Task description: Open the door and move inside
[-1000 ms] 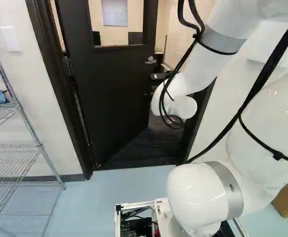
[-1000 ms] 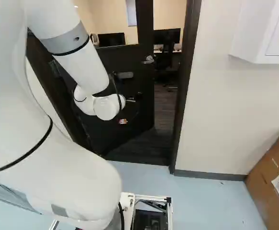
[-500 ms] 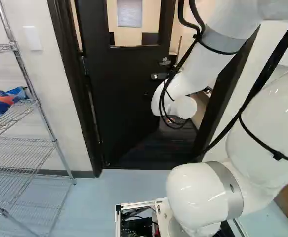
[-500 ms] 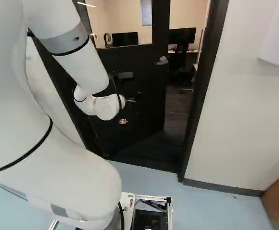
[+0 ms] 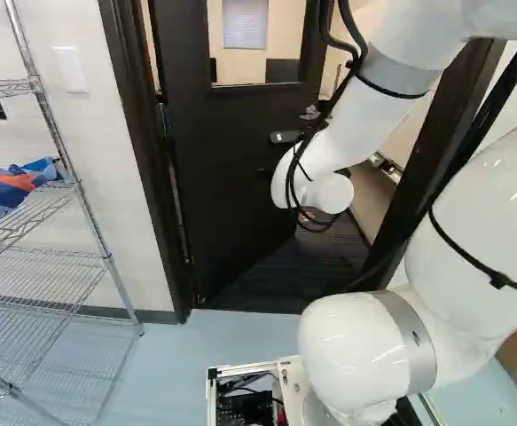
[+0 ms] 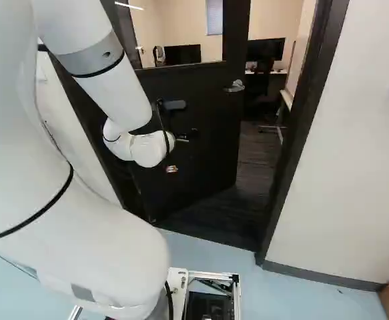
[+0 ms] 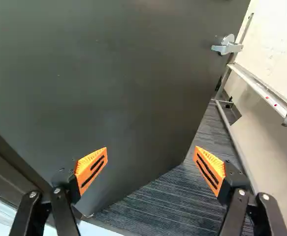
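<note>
Holds black two-fingered pincer (image 7: 151,149) apart, gripping nothing | points ahead at near face of flat dark door (image 7: 109,88), ajar | sees silver lever handle (image 7: 227,45) by door's free edge | likely needs inward push

My arm (image 5: 351,138) is glossy white, round at the joints, with grey bands (image 5: 402,73) and black cables (image 6: 163,123) tied along it. My fingers (image 7: 235,211) are black, dotted with silver screws (image 7: 241,192), their orange pads (image 7: 86,165) ridged and slotted in black.

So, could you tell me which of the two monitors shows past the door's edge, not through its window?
The right-hand monitor in the right base view; the other shows through the door's window.
</note>
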Motion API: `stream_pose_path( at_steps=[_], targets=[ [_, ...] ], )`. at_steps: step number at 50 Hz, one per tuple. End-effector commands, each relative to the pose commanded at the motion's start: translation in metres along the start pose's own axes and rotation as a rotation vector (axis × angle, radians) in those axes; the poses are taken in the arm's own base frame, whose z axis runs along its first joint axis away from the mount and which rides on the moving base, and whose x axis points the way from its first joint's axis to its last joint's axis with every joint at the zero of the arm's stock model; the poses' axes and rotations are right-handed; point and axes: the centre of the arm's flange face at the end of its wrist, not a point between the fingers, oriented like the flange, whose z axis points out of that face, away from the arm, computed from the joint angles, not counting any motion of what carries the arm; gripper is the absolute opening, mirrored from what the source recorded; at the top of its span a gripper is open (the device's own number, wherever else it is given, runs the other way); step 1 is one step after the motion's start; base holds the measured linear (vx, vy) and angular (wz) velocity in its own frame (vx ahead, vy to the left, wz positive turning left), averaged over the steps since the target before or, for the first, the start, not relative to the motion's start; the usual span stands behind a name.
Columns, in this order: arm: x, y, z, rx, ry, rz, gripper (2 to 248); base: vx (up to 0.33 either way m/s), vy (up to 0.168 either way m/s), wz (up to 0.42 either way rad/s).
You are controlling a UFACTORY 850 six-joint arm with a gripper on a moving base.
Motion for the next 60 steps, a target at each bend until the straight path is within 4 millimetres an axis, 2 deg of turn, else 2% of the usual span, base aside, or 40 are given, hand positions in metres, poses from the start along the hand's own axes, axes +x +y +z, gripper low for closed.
stream_pose_path(
  at_steps=[28, 60],
  targets=[
    [0.0000, 0.0000, 0.0000, 0.000, 0.000, 0.000, 247, 0.113, 0.002, -0.006],
    [0.0000, 0.0000, 0.0000, 0.000, 0.000, 0.000, 247, 0.114, 0.032, -0.013]
  ],
)
